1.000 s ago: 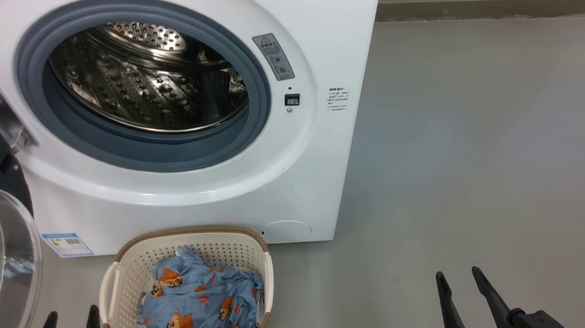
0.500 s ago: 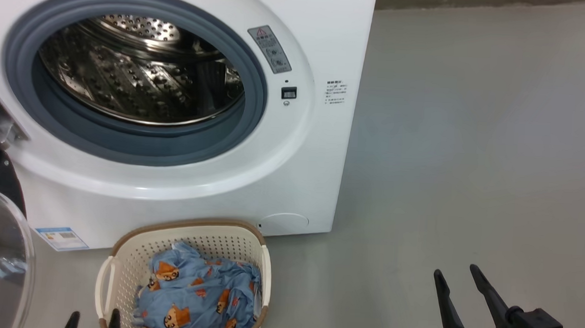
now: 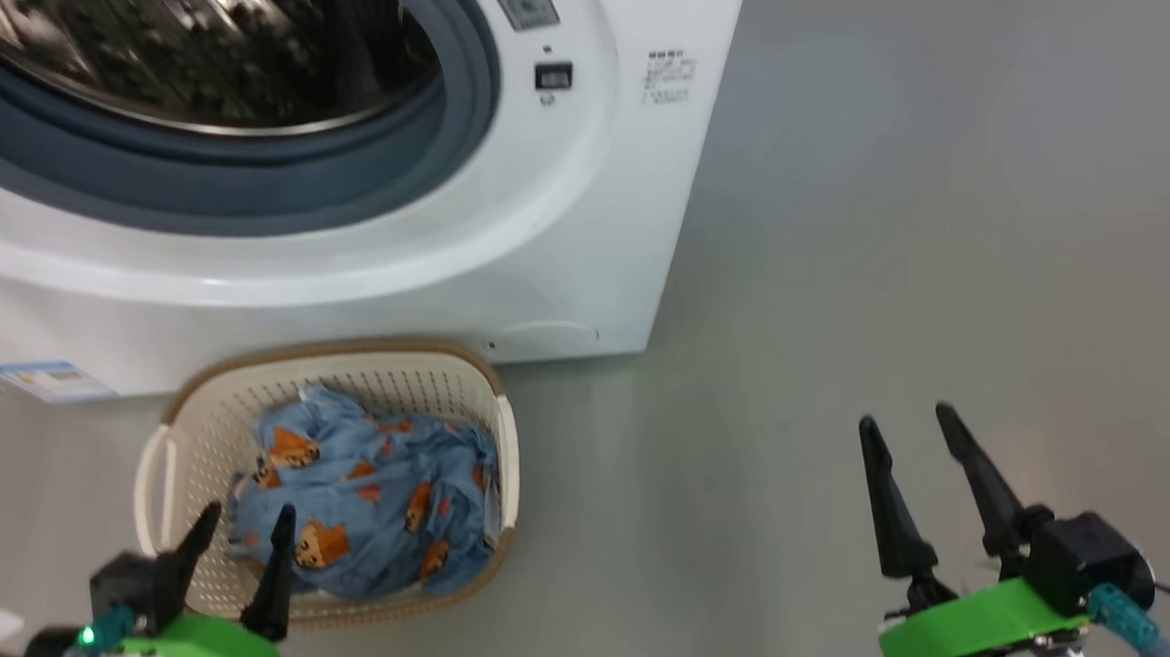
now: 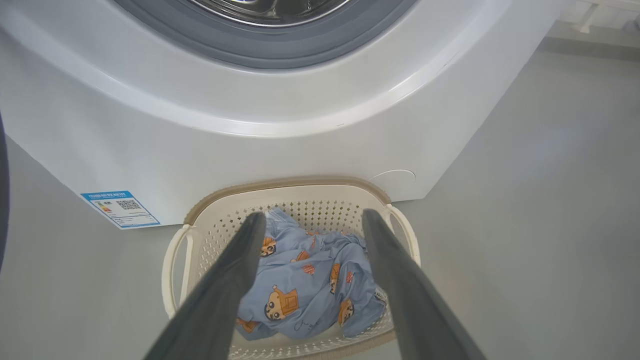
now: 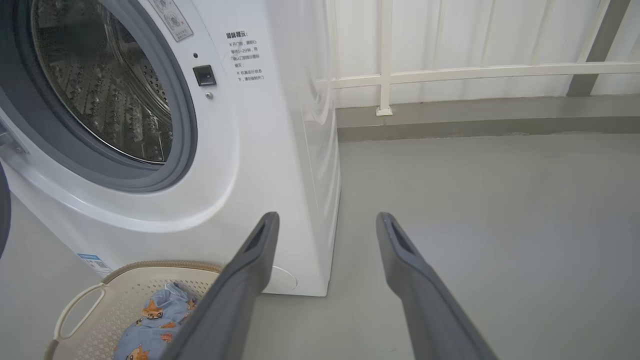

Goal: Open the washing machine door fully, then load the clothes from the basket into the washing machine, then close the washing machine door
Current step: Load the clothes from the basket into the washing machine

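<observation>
Blue cartoon-print clothes [image 3: 366,487] crumpled in cream basket [image 3: 422,385] — left tool [image 3: 247,511], right tool [image 3: 903,415] spread, empty.

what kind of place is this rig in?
Likely a laundry or utility area, perhaps a balcony: a front-loading washing machine, a basket of clothes on a bare grey floor, and a white railing behind.

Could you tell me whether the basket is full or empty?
Partly full: the clothes lie bunched inside the basket, below its rim.
</observation>
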Available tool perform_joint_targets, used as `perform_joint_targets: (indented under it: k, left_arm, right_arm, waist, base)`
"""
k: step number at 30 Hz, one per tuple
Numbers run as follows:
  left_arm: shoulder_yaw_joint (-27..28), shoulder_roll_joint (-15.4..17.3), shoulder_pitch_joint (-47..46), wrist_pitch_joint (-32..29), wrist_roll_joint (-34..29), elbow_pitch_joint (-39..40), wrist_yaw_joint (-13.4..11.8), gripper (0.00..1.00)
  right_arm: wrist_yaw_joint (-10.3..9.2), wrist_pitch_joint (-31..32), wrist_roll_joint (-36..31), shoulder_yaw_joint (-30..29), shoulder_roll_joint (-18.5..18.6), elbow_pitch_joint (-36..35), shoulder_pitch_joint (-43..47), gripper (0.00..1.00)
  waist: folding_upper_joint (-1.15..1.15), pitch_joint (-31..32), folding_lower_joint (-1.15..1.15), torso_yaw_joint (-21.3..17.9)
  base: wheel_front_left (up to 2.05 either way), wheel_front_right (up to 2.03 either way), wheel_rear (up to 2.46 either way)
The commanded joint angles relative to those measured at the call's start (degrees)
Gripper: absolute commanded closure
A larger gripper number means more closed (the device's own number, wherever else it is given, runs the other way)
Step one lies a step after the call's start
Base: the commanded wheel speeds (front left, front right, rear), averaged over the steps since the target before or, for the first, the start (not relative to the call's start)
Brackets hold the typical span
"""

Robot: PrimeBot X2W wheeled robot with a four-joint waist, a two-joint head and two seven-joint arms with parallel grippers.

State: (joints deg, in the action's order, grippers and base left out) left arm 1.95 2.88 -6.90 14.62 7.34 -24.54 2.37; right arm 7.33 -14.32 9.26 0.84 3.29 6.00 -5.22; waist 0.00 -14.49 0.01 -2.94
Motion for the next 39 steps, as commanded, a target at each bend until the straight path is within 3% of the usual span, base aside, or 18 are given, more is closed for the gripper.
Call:
perform_joint_targets:
  k: [1, 17, 26, 39]
  left_arm:
    - [1.3, 1.9, -4.0, 0.4, -0.6, -1.7, 0.5, 0.00]
    - [-0.1, 8.7, -24.9, -4.2, -1.7, -26.3, 1.2, 0.00]
    - [-0.1, 11.8, -35.0, -6.4, 0.0, -38.4, 3.0, 0.00]
    - [-3.2, 14.5, -43.7, -9.2, 1.7, -46.1, 5.0, 0.00]
  right_arm:
    - [0.16, -0.7, 0.1, 1.5, -0.1, -1.8, -2.5, 0.00]
    - [0.16, -0.7, 2.0, 2.4, -0.4, -4.1, -9.9, 0.00]
    - [0.16, -0.7, 1.5, 2.7, -0.4, -6.4, -11.4, 0.00]
    - [0.16, -0.7, 0.2, 3.2, -0.4, -8.4, -11.4, 0.00]
  waist:
    - [0.00, -8.1, -0.01, -3.0]
    - [0.00, -22.0, -0.01, -6.9]
    - [0.00, -28.2, -0.01, -8.4]
    - [0.00, -33.7, -0.01, -10.1]
  base:
    - [0.00, 0.00, 0.00]
    - [0.00, 0.00, 0.00]
    - [0.00, 0.00, 0.00]
    - [0.00, 0.00, 0.00]
